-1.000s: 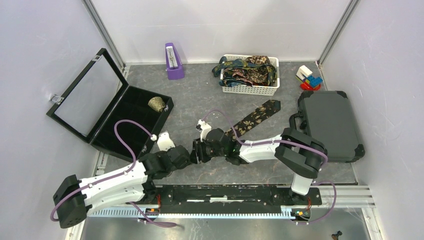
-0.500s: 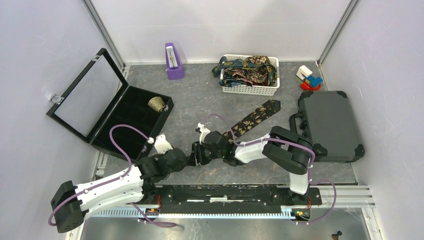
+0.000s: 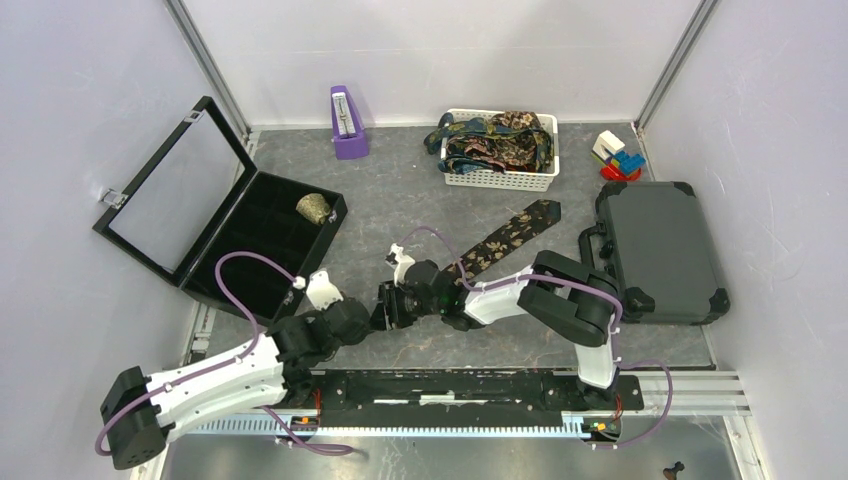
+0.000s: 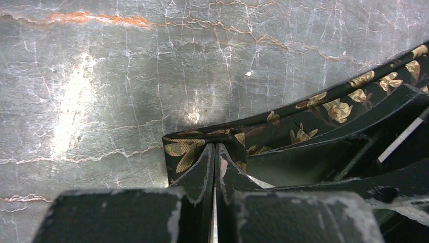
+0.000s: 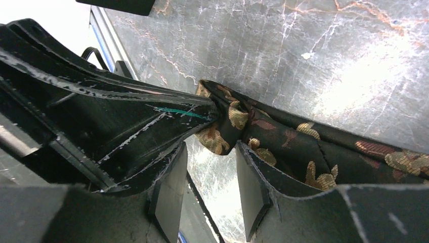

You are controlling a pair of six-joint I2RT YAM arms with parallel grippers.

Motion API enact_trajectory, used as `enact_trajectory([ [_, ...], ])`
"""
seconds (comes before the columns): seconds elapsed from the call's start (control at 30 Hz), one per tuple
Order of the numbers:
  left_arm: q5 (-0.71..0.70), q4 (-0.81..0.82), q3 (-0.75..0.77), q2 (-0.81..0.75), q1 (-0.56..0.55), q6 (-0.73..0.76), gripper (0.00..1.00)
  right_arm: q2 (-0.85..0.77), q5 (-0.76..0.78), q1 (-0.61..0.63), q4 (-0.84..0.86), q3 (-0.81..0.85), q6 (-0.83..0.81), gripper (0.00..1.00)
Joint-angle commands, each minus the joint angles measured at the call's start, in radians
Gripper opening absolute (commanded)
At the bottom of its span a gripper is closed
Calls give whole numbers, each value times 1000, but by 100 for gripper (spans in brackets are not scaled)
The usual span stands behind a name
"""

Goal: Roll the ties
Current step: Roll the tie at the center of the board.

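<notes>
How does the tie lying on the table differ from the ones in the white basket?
The tie on the table lies stretched out flat, alone; the basket ties are heaped in a tangle. The left gripper pinches the table tie's end; nothing touches the basket ties. Both are patterned fabric.

We are looking at a tie (image 4: 298, 132) of woven cloth with a soft satin sheen on its gold flowers. The tabletop (image 4: 101, 101) is showing as a smooth grey marbled surface, glossy under the glare. The left gripper (image 4: 214, 152) is showing black plastic, matt and scuffed pale at its edges. The basket (image 3: 500, 180) is looking like white plastic lattice.
</notes>
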Motion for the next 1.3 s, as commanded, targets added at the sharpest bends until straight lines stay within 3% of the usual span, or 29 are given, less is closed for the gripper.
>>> enact_trajectory([
  [0.0,-21,-9,-15,-21,-2,-61,2,28,-19,3,50,44,16,47],
  [0.43,-24,-17,-19,-47,-2,-59,2,60,-10,2,35,76,15,45],
  [0.73,-24,-18,-29,-82,-2,-55,2,74,-6,2,30,73,11,22],
  [0.93,-34,-46,1,-92,-2,-31,3,80,-4,2,14,66,1,15],
  [0.97,-38,-57,11,-94,-2,-24,7,81,-4,1,13,63,1,15],
  [1.03,-45,-83,33,-104,-2,-10,36,84,-4,-1,9,60,-2,15],
  [1.1,-52,-112,48,-119,-1,0,54,86,-3,-2,3,60,-3,15],
  [1.17,-58,-145,63,-141,-2,7,63,87,-4,-4,0,60,-4,15],
  [1.27,-63,-199,78,-182,-2,10,67,90,-5,-6,-3,59,-6,15],
])
